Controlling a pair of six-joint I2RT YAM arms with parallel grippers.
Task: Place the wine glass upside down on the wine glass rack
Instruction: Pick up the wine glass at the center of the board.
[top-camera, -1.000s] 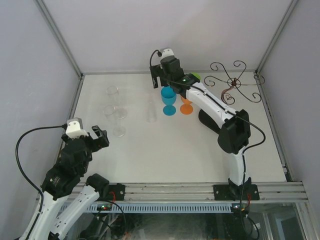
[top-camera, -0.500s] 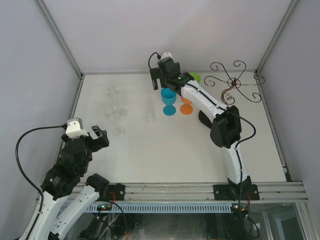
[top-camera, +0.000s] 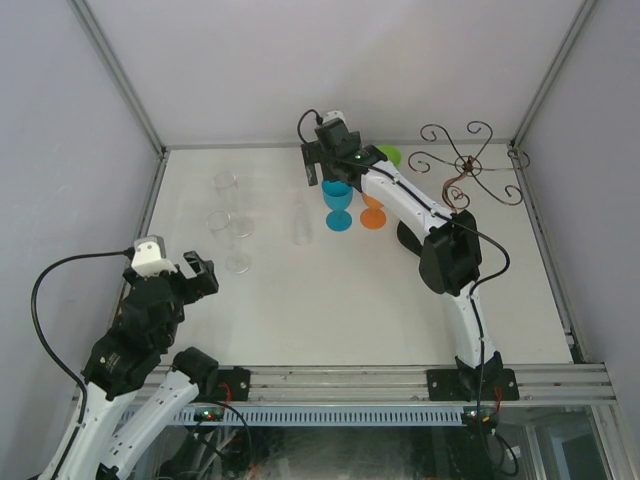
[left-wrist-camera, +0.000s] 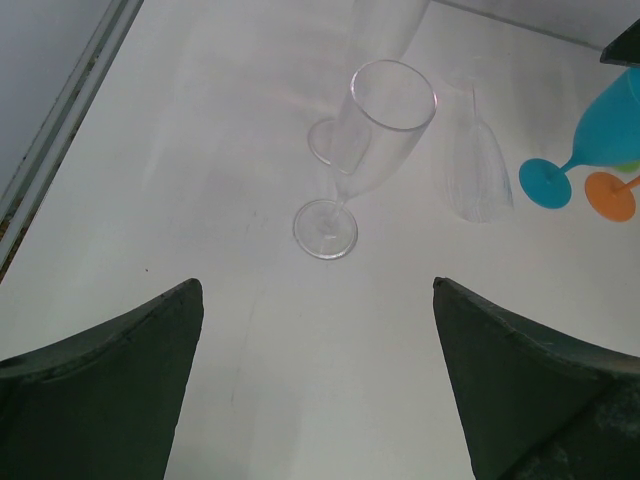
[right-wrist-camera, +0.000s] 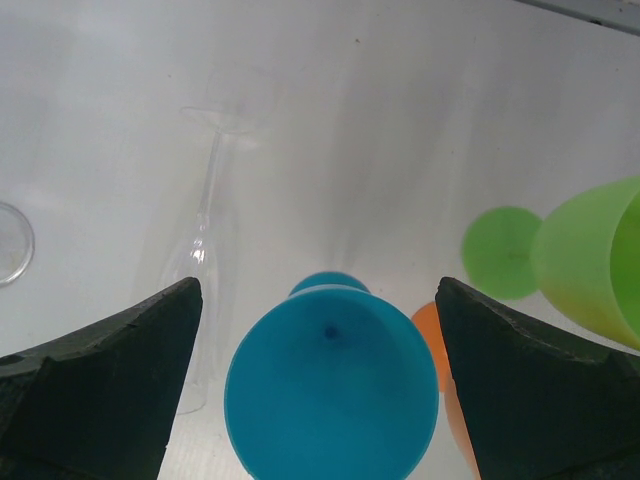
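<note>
A blue wine glass (top-camera: 337, 200) stands upright at the back middle of the table. My right gripper (top-camera: 325, 172) hovers over it, open. In the right wrist view the blue wine glass (right-wrist-camera: 330, 395) sits low between the two dark fingers of the right gripper (right-wrist-camera: 318, 285), touching neither. The wine glass rack (top-camera: 465, 165), thin brown wire with scroll arms, stands at the back right with nothing hanging on it. My left gripper (top-camera: 200, 272) is at the near left, open and holding nothing; in its own view the left gripper (left-wrist-camera: 316, 285) faces an upright clear flute.
An orange glass (top-camera: 373, 215) and a green glass (top-camera: 388, 155) stand close to the right of the blue one. Several clear flutes stand at the back left, one (left-wrist-camera: 370, 130) upright ahead of the left gripper. A clear flute (top-camera: 300, 220) is left of the blue glass.
The right arm's elbow has swung left and slightly back, and the right gripper has settled slightly lower over the blue glass with its jaws a little wider. The left arm has not moved.
</note>
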